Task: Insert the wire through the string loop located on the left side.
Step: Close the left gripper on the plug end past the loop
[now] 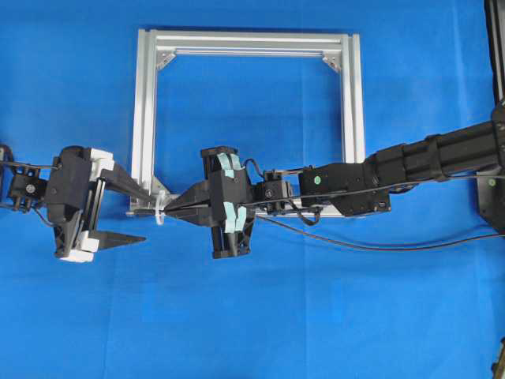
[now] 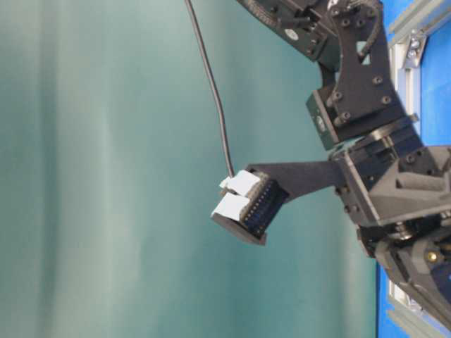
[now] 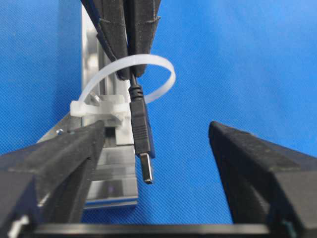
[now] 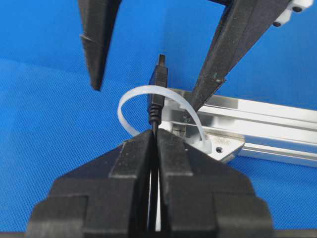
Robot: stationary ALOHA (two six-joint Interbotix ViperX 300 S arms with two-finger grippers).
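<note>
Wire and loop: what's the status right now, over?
Right fingers shut on wire. Plug through string loop. Left fingers open either side of plug. Nothing in the way.

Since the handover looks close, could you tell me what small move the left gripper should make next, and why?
Probably close the left gripper on the black wire's silver-tipped plug: the plug has passed through the white string loop, hangs between the open left fingers, and the right gripper holds the cable behind it.
</note>
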